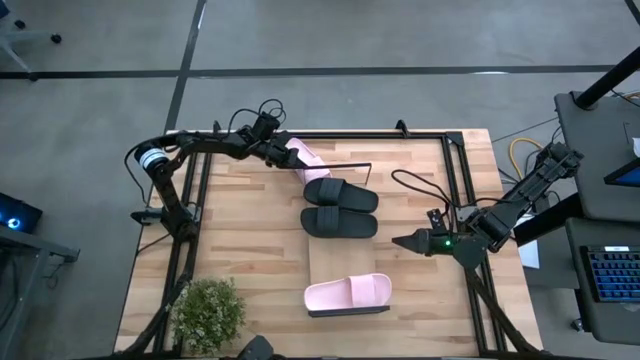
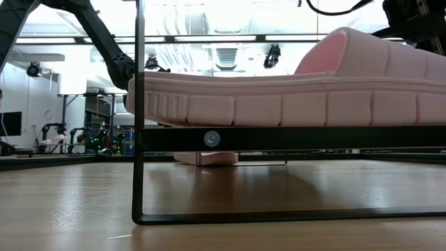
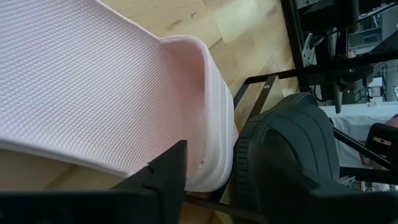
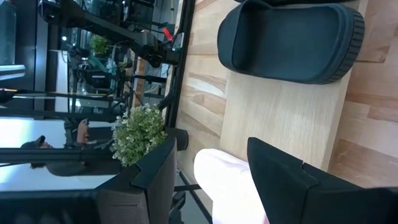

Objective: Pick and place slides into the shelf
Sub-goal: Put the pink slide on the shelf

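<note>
A pale pink slide (image 1: 305,163) lies slanting on the tabletop at the far left, just beyond the shelf (image 1: 335,262). My left gripper (image 1: 283,153) is at its far-left end, closing on it. Two black slides (image 1: 340,195) (image 1: 340,223) lie side by side on the shelf's far part, soles down. A second pink slide (image 1: 348,293) rests on the shelf's near end, and in the low view it fills the foreground (image 2: 279,97). My right gripper (image 1: 405,242) hangs open to the right of the shelf, touching nothing. My left gripper (image 3: 211,168) has the pink slide's rounded end rim (image 3: 214,146) between its two fingers. One finger (image 3: 168,177) is on the textured footbed side, the other (image 3: 273,162) outside the sole's wall. The fingers slant down from the table's far left. The slide lies on the tabletop.
A potted plant (image 1: 208,312) stands at the table's near left corner. Black frame bars (image 1: 460,190) run along the table's right and far sides. The shelf's thin black wire frame (image 2: 139,139) stands upright at its near end. Bare board (image 4: 280,118) lies between the black slides and the near pink slide.
</note>
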Robot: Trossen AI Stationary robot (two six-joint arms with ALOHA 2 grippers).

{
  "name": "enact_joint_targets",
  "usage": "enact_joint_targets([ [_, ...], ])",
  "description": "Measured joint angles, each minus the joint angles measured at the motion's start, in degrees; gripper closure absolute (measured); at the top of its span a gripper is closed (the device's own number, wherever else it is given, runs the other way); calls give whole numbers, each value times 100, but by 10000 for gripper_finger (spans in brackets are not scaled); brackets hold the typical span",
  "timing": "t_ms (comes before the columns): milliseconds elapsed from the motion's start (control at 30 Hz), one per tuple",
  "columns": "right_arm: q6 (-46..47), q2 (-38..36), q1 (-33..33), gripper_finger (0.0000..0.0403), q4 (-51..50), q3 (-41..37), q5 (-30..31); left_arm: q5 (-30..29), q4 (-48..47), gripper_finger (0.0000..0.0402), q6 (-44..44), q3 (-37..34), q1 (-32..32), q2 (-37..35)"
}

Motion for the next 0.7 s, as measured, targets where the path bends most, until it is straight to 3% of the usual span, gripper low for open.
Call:
enact_joint_targets([
  [433, -31, 1, 0, 216, -4, -2, 0, 33, -2, 383, 71, -4, 0, 0],
  [700, -37, -1, 0, 216, -8, -2, 0, 38, 2, 400, 139, -4, -1, 0],
])
